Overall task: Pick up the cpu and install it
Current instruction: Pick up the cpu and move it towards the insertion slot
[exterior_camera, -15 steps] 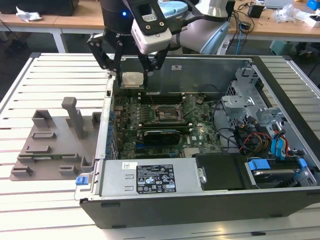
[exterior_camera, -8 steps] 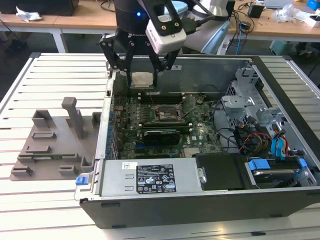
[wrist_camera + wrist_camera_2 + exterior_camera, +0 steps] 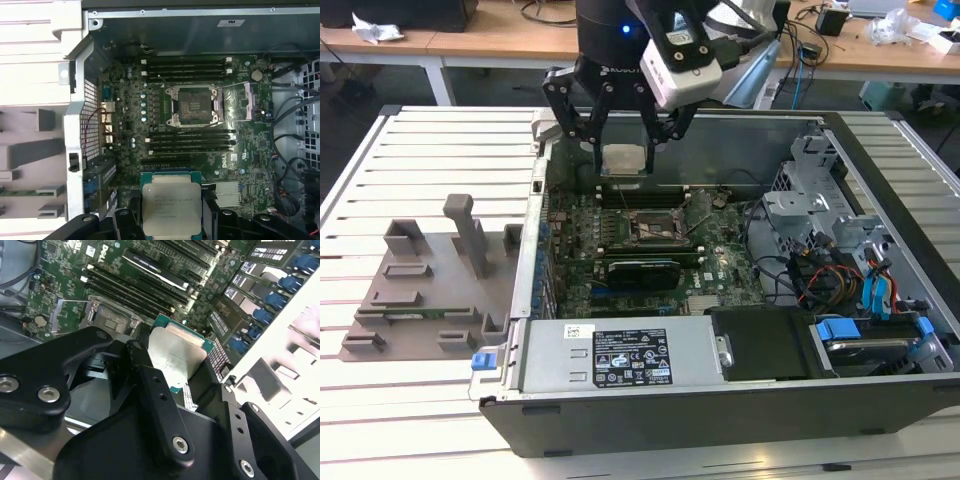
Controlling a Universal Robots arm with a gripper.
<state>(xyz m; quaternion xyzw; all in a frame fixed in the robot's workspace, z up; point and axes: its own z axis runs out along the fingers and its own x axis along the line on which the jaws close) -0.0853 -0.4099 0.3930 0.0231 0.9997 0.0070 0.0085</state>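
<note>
Pickup done: gripper [image 3: 624,152] is clamped on the cpu [image 3: 171,207], held in air over the motherboard [image 3: 247,162], clear of the socket [image 3: 194,104]. Socket's empty & open, so install isn't done yet.

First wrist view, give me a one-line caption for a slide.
Gripper holds the cpu over the motherboard inside the open computer case, socket empty.

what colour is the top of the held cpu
Pale silver, with a green border; the cpu shows best in the first wrist view.
</note>
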